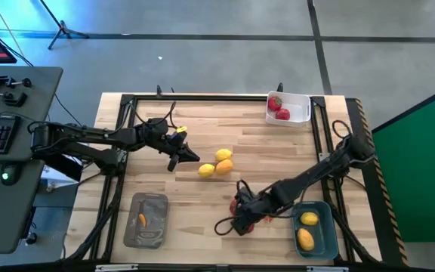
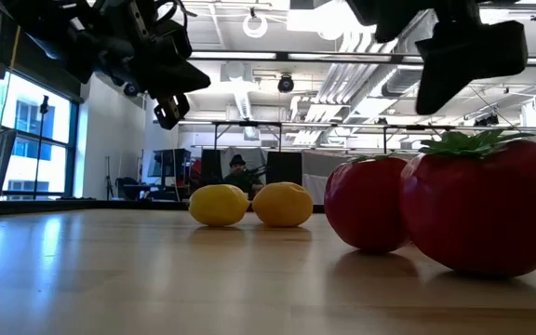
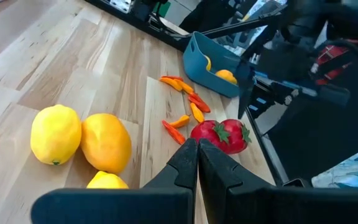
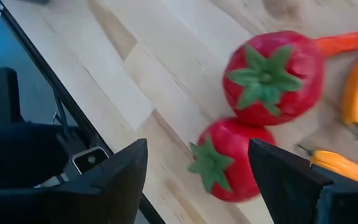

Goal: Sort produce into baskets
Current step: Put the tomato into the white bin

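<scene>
Two round red fruits with green tops (image 4: 272, 78) (image 4: 225, 158) lie side by side on the wooden table near its front edge, with thin orange peppers (image 4: 356, 93) beside them. My right gripper (image 4: 197, 186) hangs open above them, slanting down, its fingers standing either side of the nearer fruit without touching it. Two lemons (image 1: 219, 163) and a mango lie at the table's middle. My left gripper (image 3: 197, 165) is shut with nothing in it, just to the left of the lemons (image 3: 106, 142). The low view shows a lemon, the mango (image 2: 249, 205) and red fruits (image 2: 487, 205) resting on the tabletop.
The blue basket (image 1: 312, 229) at the front right holds a lemon and a mango. The white basket (image 1: 288, 107) at the far right holds red fruits. The grey tray (image 1: 146, 219) at the front left holds one orange pepper. A black frame (image 1: 202, 97) runs round the table's edge.
</scene>
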